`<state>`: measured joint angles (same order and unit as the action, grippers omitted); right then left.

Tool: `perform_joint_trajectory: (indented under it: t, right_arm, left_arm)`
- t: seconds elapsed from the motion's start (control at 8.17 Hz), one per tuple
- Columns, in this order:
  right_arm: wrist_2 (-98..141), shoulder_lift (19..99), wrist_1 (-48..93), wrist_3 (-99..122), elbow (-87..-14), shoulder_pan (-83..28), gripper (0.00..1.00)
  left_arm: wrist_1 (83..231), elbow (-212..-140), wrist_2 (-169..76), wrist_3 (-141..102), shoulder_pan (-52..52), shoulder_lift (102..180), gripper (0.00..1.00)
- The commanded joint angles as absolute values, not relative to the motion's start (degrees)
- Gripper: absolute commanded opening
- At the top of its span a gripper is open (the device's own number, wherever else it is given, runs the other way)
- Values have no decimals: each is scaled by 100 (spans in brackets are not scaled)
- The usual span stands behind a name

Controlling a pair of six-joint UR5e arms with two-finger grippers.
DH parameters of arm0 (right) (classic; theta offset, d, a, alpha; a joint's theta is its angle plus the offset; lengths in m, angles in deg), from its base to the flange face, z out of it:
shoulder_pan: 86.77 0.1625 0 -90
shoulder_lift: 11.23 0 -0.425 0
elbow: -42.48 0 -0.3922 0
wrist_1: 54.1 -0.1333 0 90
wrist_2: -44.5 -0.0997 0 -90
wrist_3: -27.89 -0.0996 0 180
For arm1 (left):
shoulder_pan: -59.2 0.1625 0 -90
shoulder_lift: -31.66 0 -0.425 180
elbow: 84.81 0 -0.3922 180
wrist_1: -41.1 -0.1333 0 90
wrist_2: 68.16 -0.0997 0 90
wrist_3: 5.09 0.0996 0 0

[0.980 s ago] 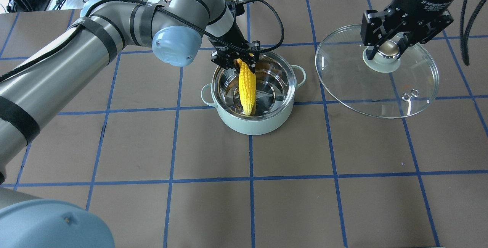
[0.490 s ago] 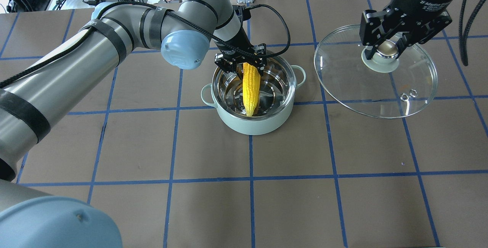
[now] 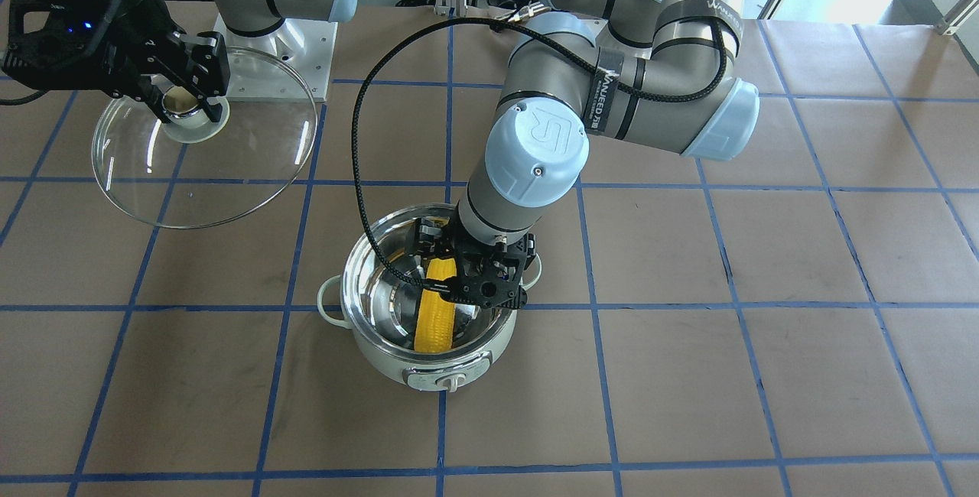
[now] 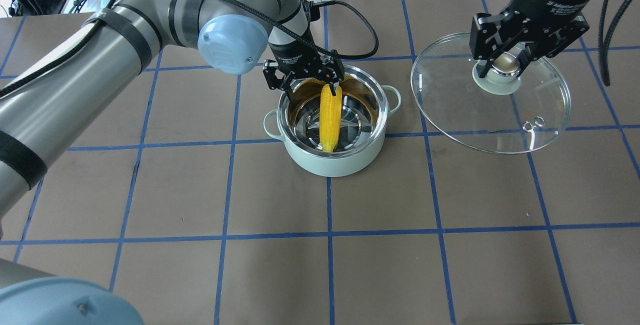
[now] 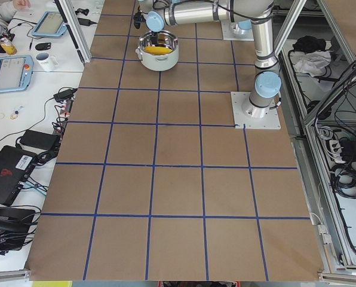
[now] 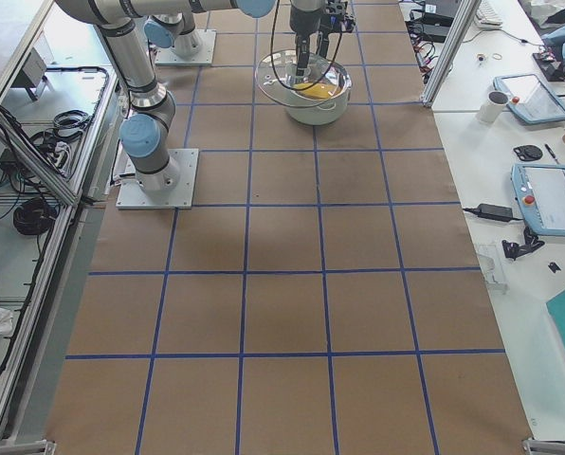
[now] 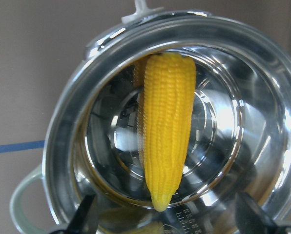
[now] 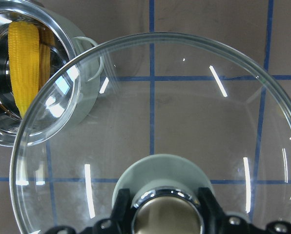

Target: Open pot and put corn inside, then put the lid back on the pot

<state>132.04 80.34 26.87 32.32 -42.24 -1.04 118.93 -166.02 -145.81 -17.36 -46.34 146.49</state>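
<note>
The mint-green pot (image 4: 345, 162) stands open at the table's middle. The yellow corn (image 4: 331, 117) lies inside its steel bowl, thick end leaning on the far wall, and also shows in the left wrist view (image 7: 165, 131). My left gripper (image 4: 304, 76) hovers over the pot's far rim, open wide and touching nothing. My right gripper (image 4: 505, 65) is shut on the knob of the glass lid (image 4: 460, 110) and holds it in the air to the right of the pot. The front-facing view shows the pot (image 3: 382, 359), the corn (image 3: 433, 325) and the lid (image 3: 245, 168).
Brown table paper with blue tape grid lines (image 4: 330, 235) surrounds the pot. The left arm's black cable (image 4: 367, 25) loops above the pot's far side. The right arm's base plate (image 3: 275, 61) sits behind the lid.
My left gripper has opened and let go of the corn, which has settled lower in the pot. The left wrist has turned. The lid has stayed in place.
</note>
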Motion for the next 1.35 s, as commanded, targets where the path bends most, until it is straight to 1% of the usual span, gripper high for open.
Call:
perform_joint_trajectory:
  t: [0.0,0.24,0.37,0.49,0.61,0.86,0.98,1.22]
  right_arm:
    - [13195,8026,2694,3159,-4225,-73,0]
    - [13212,7913,2938,2687,-4233,276,0]
    - [13239,7720,3227,2310,-4225,714,0]
    - [13291,7370,3822,1871,-4198,1180,0]
    - [13292,6854,4350,1414,-4146,1489,0]
    - [13300,6192,5143,823,-4067,1921,0]
    - [13318,5972,5390,742,-3988,2062,0]
    - [13441,5786,5392,698,-3969,2300,0]
  left_arm:
    - [12335,-16207,-15514,-1425,-4521,14479,100]
    - [12362,-16207,-15832,-1124,-4311,14067,100]
    - [12354,-16207,-16078,-1098,-4223,13891,100]
    - [12371,-16215,-16089,-1036,-4100,13759,100]
    - [12510,-16215,-16106,-1027,-3960,13627,100]
    - [12547,-16224,-16098,-878,-3600,13407,100]
    - [12547,-16224,-16098,-878,-3424,13362,100]
    - [12608,-16311,-16089,-869,-3151,13266,100]
